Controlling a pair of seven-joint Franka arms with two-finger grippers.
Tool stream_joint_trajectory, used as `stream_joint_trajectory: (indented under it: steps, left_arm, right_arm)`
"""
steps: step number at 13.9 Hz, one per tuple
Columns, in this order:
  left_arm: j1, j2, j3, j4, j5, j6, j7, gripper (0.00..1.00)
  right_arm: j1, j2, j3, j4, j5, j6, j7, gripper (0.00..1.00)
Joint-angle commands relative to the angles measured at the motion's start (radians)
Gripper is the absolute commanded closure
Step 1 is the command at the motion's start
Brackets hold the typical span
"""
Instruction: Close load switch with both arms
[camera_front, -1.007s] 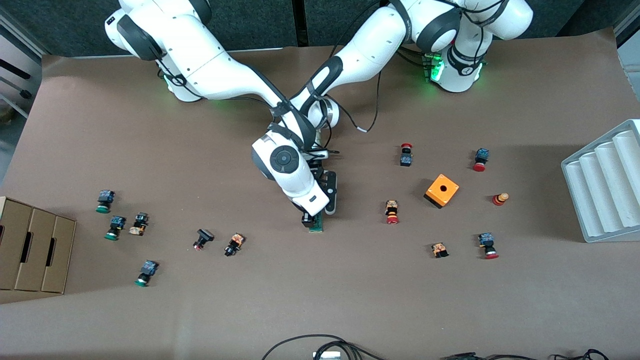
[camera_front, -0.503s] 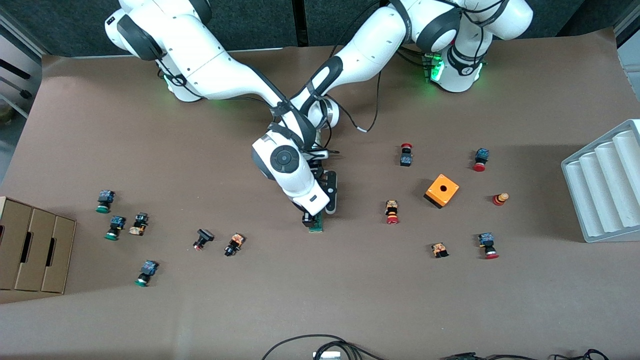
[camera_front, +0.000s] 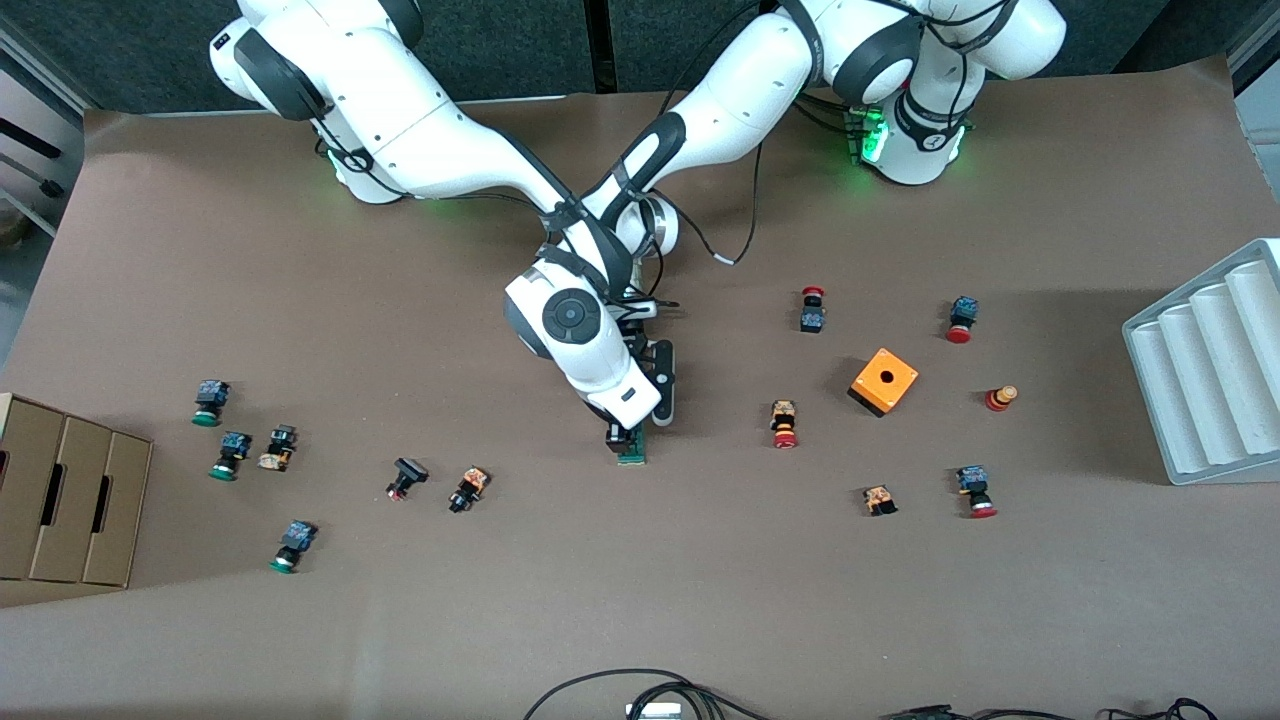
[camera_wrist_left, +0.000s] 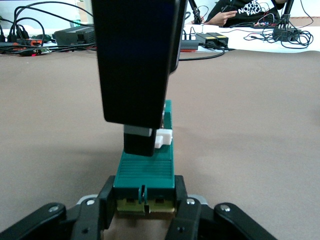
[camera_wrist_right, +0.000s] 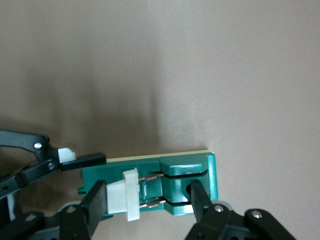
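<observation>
Front view: mid-table, my two white jointed arms meet over the narrow green rectangular load switch (camera_front: 631, 452), which lies on the brown table (camera_front: 700, 600).

Left wrist view: my left gripper (camera_wrist_left: 145, 202) is clamped tight on the switch's end, bracing it.

Right wrist view: my right gripper (camera_wrist_right: 148, 197) straddles the white slider piece (camera_wrist_right: 126, 195) and the green body, fingers (camera_wrist_right: 95, 197) part open, holding nothing yet. If they close off-centre, I judge the slider may jam or the switch twist free.

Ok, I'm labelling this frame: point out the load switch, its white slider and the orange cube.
load switch (camera_wrist_left: 145, 171), left wrist view, green ribbed top.
white slider (camera_wrist_right: 131, 194), right wrist view, its white face.
orange cube (camera_front: 884, 382), front view, top face beside the hole.
</observation>
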Motion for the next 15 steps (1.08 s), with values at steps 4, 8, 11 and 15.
stream_joint_trajectory:
  steps: [4, 8, 11, 15]
  left_arm:
    - [-0.002, -0.013, 0.008, -0.016, 0.01, 0.007, -0.019, 0.62]
    - [-0.002, -0.013, 0.008, -0.015, 0.01, 0.007, -0.02, 0.62]
    - [0.0, -0.013, 0.008, -0.015, 0.01, 0.009, -0.02, 0.62]
    - [0.0, -0.013, 0.008, -0.015, 0.01, 0.007, -0.02, 0.62]
  right_arm:
    - [-0.011, 0.007, -0.009, 0.004, -0.045, 0.024, -0.03, 0.27]
    - [-0.016, 0.007, -0.009, 0.005, -0.045, 0.024, -0.039, 0.27]
    - [-0.022, 0.004, -0.009, 0.005, -0.045, 0.022, -0.039, 0.27]
    - [-0.022, 0.001, -0.009, 0.008, -0.042, 0.021, -0.038, 0.28]
